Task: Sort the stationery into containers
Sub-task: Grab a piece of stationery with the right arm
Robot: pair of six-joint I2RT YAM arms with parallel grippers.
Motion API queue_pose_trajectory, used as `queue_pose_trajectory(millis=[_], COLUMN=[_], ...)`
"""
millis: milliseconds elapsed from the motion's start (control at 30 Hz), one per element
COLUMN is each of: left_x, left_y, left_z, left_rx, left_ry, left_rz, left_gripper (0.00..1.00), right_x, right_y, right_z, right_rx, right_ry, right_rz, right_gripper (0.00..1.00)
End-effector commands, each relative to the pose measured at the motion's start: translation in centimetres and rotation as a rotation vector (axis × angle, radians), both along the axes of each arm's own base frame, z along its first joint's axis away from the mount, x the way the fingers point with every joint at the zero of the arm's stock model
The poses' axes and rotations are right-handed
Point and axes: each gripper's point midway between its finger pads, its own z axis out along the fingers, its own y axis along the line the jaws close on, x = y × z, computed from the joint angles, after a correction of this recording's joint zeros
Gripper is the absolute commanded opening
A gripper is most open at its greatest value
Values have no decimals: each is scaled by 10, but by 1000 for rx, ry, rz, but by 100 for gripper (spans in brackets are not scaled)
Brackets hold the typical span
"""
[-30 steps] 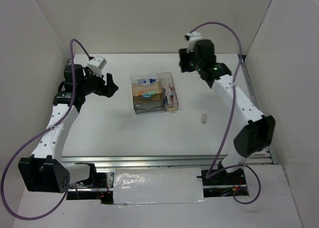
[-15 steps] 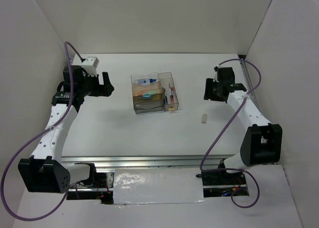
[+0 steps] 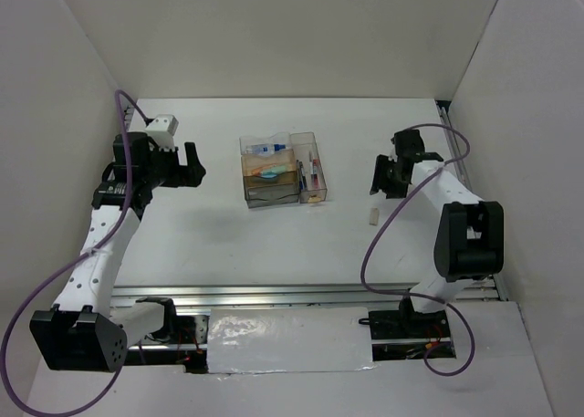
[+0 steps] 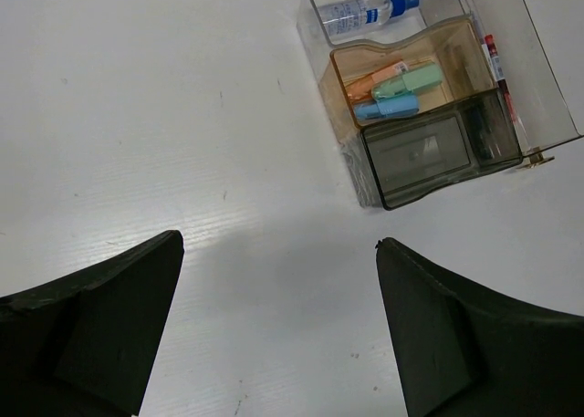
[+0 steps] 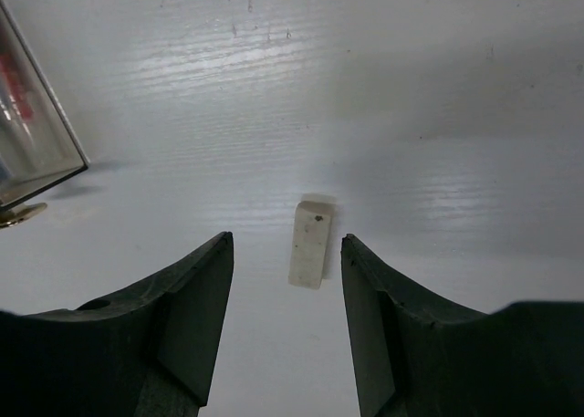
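the beige block (image 5: 310, 244) lay on the desk (image 3: 210, 239), right of the organizer (image 3: 315, 137). the right hand (image 5: 285, 245) hung over the block, partly open, empty. the left hand (image 4: 278, 253), left of the organizer, gaped empty too.

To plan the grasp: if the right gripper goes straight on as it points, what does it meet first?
Probably the small beige rectangular piece, lying on the white table in line between its open fingers.

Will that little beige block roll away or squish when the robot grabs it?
Probably no rolling: the beige block has flat sides and lies flat. It looks stiff, maybe an eraser, so little squishing. It seems light, small beside the right hand.
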Motion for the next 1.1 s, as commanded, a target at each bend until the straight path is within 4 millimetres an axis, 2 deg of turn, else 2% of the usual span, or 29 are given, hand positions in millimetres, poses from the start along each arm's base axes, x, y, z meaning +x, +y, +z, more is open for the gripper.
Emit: queue_pose_trajectory(millis=[0, 300, 533, 1067], left_x=[3, 6, 8, 11], left_y=[2, 0, -2, -6], left_z=[6, -3, -6, -10], left_rx=[-16, -24, -31, -40], left_ry=[-29, 9, 20, 36], left_rz=[21, 13, 4, -16], left_gripper=[99, 99, 99, 99], right_x=[-4, -4, -12, -32], right_y=[-1, 1, 4, 14], right_z=[-13, -42, -59, -67], right_rx=[14, 19, -1, -123], right_ry=[56, 172, 239, 318], right_rz=[-19, -5, 15, 117], right_gripper=[58, 60, 61, 49])
